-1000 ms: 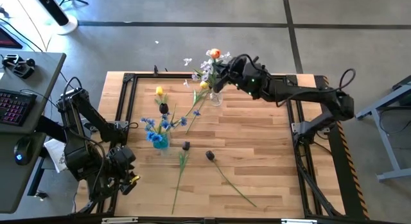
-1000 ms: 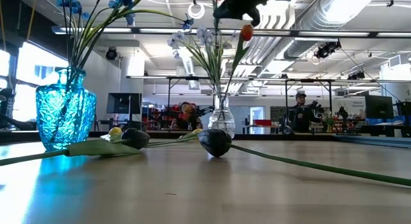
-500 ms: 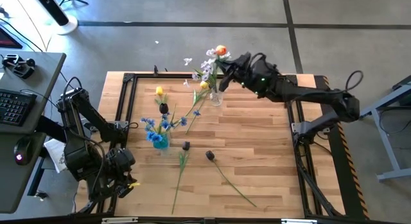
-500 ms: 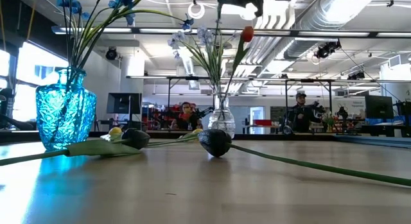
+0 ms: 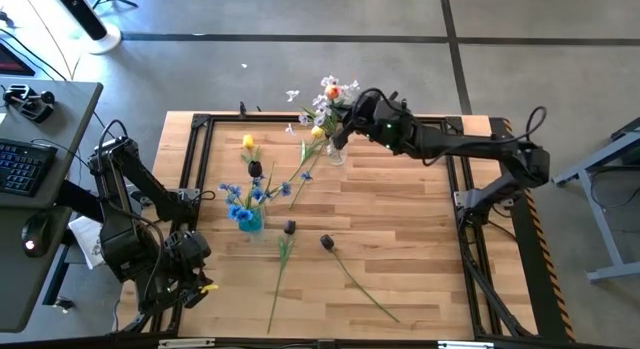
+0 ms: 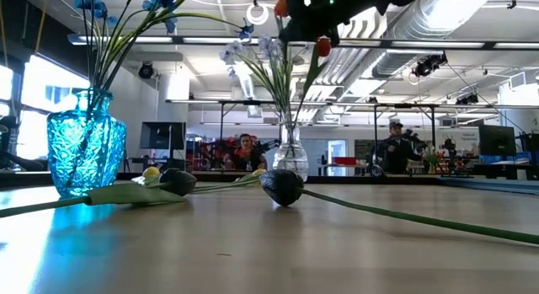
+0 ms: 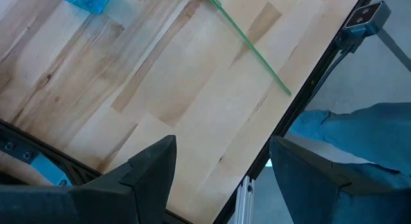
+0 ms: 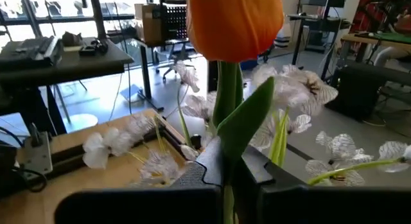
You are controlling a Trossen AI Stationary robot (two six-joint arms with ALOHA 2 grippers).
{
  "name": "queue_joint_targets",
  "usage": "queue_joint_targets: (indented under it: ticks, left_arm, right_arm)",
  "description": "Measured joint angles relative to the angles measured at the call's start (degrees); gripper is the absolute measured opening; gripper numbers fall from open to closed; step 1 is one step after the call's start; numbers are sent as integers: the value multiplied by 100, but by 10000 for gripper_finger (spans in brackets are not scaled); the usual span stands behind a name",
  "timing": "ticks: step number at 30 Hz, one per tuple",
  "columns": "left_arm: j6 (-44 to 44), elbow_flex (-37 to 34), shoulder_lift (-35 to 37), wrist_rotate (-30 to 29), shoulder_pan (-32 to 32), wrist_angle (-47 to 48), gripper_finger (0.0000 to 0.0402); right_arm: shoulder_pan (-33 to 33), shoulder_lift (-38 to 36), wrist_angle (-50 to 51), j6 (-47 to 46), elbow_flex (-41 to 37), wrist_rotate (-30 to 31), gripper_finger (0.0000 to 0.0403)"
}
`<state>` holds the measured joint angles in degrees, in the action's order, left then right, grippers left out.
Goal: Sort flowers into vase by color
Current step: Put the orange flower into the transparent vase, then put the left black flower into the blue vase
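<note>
My right gripper (image 5: 350,114) is shut on an orange tulip (image 5: 333,91) above the clear vase (image 5: 336,152), which holds white-lilac sprigs (image 6: 253,54). In the low view a second orange-red tulip (image 6: 322,46) stands in that vase (image 6: 290,155). The blue vase (image 5: 248,220) holds blue blossoms. Two yellow tulips (image 5: 248,142) and three dark purple tulips (image 5: 326,243) lie flat on the table. My left gripper (image 7: 221,179) is open, parked at the table's near left corner. My right gripper pinches the orange tulip's stem (image 8: 225,105) between its two fingers, a short way below the head (image 8: 234,22), with a leaf (image 8: 247,118) beside the hold. The fingers reach in from the table's right. The tulip's stem reaches down into the clear vase.
Long green stems (image 5: 365,289) lie across the near middle of the table. A black frame (image 5: 470,219) borders the tabletop. A desk with a keyboard (image 5: 25,164) stands to the left. A person's blue-clad leg (image 7: 359,131) shows beside the near edge. People stand far behind (image 6: 392,147).
My right gripper rose with the orange tulip and drifted slightly toward the table's right, then came back down and left over the clear vase. The tulip head went out of the low view's top and has returned into it. The gripper has stayed shut.
</note>
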<state>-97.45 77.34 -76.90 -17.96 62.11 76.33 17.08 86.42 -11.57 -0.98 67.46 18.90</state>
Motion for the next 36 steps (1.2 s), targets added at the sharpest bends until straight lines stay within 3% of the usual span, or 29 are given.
queue_joint_targets:
  ticks: [4,10,16,19,26,30,36]
  left_arm:
    - [2,0,0,0,0,9,237]
    - [-44,0,0,14,0,5,237]
    - [-44,0,0,133,0,11,237]
    - [-42,0,0,136,1,15,237]
    - [173,0,0,133,0,38,237]
    - [317,0,0,129,0,55,237]
    - [673,0,0,96,0,120,237]
  right_arm:
    - [2,153,98,125,4,-51,29]
    - [44,40,730,-123,34,-352,116]
    - [42,-133,3138,-454,928,-391,193]
    - [-18,-135,4266,-458,1601,-778,215]
    - [-582,-137,6121,-564,3024,-1165,227]
    - [-1081,-141,6617,-680,3596,-1163,221]
    - [-1917,-140,6936,-1679,3941,-1162,213]
